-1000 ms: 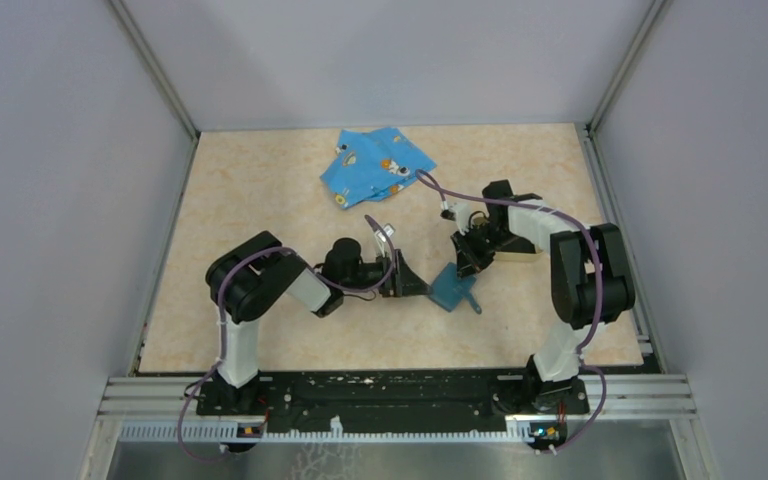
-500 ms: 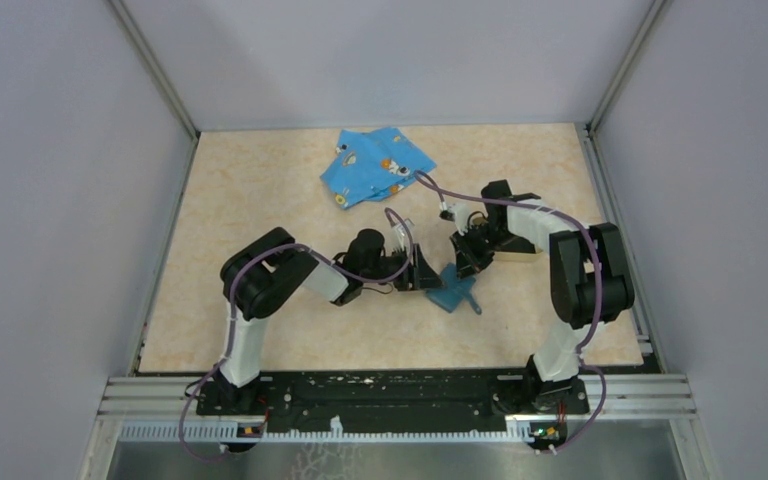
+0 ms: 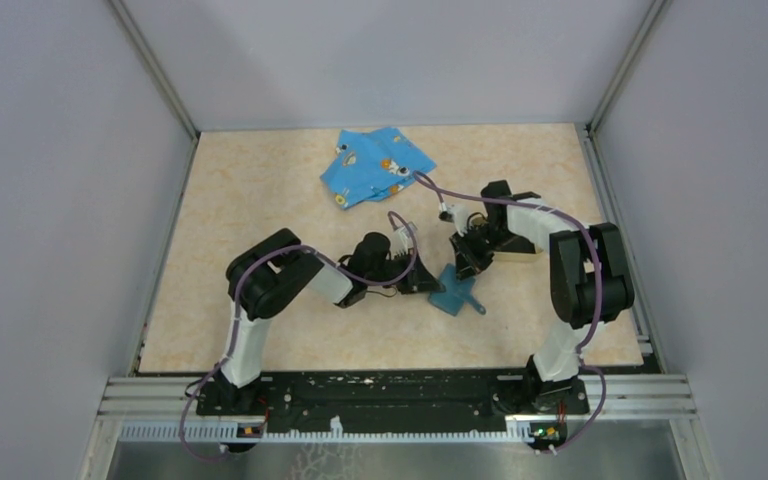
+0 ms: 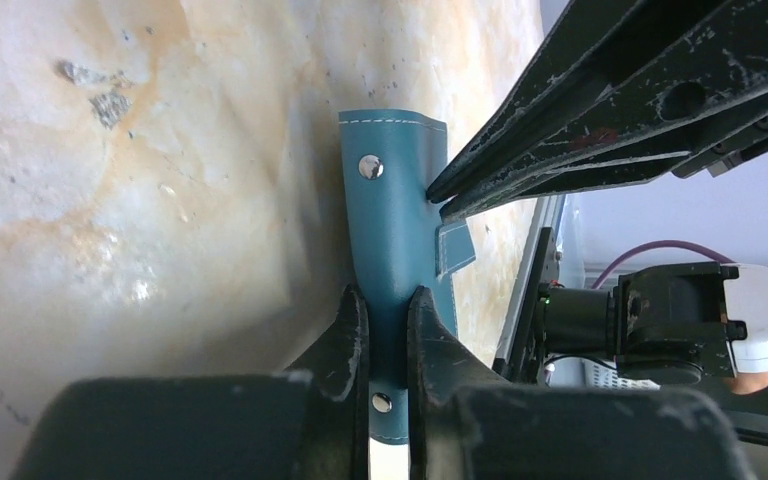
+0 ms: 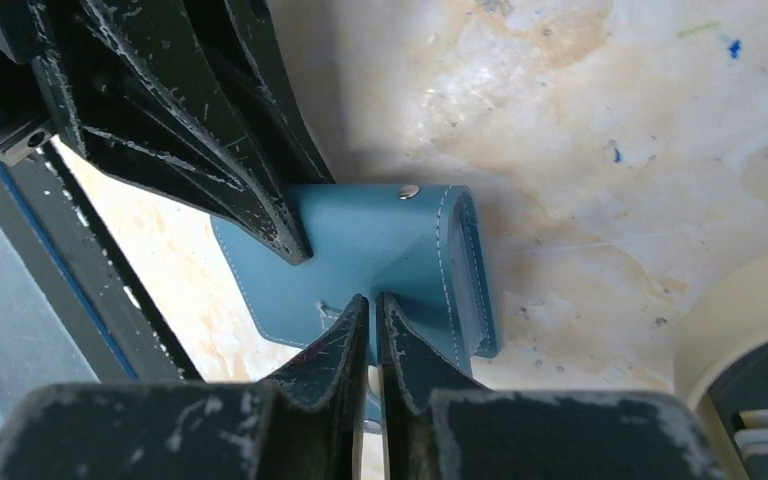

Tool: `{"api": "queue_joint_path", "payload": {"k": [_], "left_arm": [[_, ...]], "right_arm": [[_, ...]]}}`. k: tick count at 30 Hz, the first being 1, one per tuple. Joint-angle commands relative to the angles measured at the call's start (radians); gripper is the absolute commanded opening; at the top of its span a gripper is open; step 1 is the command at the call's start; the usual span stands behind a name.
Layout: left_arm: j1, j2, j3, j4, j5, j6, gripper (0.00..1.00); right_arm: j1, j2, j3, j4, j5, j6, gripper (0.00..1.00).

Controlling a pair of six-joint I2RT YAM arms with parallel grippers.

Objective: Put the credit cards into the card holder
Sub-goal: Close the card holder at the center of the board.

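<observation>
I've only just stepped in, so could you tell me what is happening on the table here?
Both arms are working on the teal card holder. The left gripper and the right gripper each pinch one of its edges, seemingly to spread it open. What may be credit cards show in part in the tan tray.

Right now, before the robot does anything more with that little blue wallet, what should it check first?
1. Left end effector pinching the card holder: ok.
2. Right end effector pinching it too: ok.
3. Card holder's pocket spread open: cannot tell.
4. One end effector free to fetch credit cards: not ok, both are occupied.
5. Credit cards located: cannot tell; only part of the tan tray's inside shows, with edges that may be cards.
6. Blue cloth out of the way: ok, it lies apart at the far side.
</observation>
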Motion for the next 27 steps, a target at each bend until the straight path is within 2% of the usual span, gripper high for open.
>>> {"api": "queue_joint_path", "payload": {"k": [1,4,8,12,14,17,20,23,27], "left_arm": [[-0.022,-0.024,-0.099,-0.130,-0.094,0.122,0.03],[-0.022,-0.128,-0.138,-0.162,-0.151,0.210,0.01],[-0.025,-0.293,-0.181,-0.315,-0.296,0.370,0.00],[-0.056,-0.464,-0.161,-0.515,-0.479,0.533,0.00],[-0.091,-0.505,-0.103,-0.650,-0.627,0.624,0.00],[-0.155,-0.507,0.020,-0.881,-0.913,0.709,0.00],[-0.186,-0.484,0.132,-1.061,-1.092,0.739,0.00],[-0.210,-0.452,0.203,-1.156,-1.177,0.758,0.00],[-0.257,-0.389,0.250,-1.199,-1.246,0.773,0.00]], "right_arm": [[0.018,-0.048,0.039,-0.024,-0.101,-0.059,0.10],[0.008,-0.123,0.045,-0.048,-0.174,-0.098,0.17],[-0.042,-0.249,0.046,-0.047,-0.277,-0.118,0.28],[-0.114,-0.364,0.018,0.032,-0.339,-0.062,0.31],[-0.143,-0.405,-0.004,0.092,-0.330,-0.009,0.31],[-0.170,-0.455,-0.037,0.184,-0.254,0.072,0.32],[-0.196,-0.496,-0.076,0.275,-0.149,0.138,0.33],[-0.218,-0.515,-0.101,0.325,-0.104,0.180,0.35],[-0.264,-0.512,-0.104,0.341,-0.085,0.200,0.36]]}}
